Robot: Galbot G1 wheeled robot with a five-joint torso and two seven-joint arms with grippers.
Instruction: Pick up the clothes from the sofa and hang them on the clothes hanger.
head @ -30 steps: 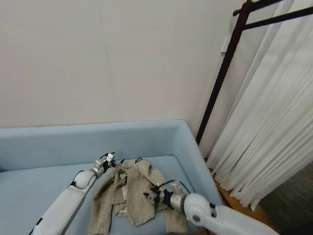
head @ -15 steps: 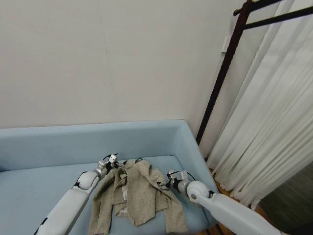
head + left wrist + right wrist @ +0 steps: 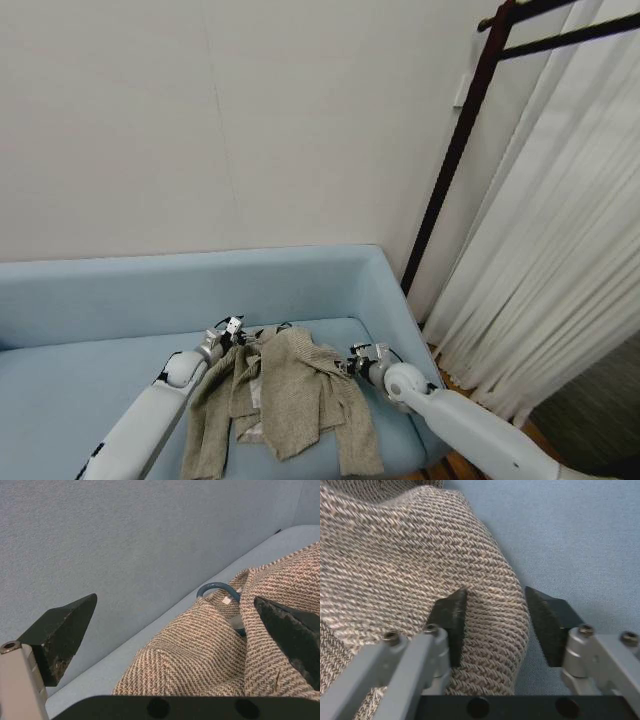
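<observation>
A beige knit sweater lies crumpled on the seat of the light-blue sofa. My left gripper hovers at the sweater's collar end near the backrest. Its jaws stand wide open around the herringbone knit, and a blue loop peeks out of the collar. My right gripper is at the sweater's right edge. There its fingers are still about half open, astride the edge of the knit.
A dark clothes rack rises right of the sofa, its top bar high at the upper right. White curtains hang beside it. The sofa's right arm runs just past my right gripper.
My right gripper has swung from the sweater's front up to its right edge near the sofa's arm. My left gripper crept slightly towards the collar. The sweater's right side has shifted a little.
</observation>
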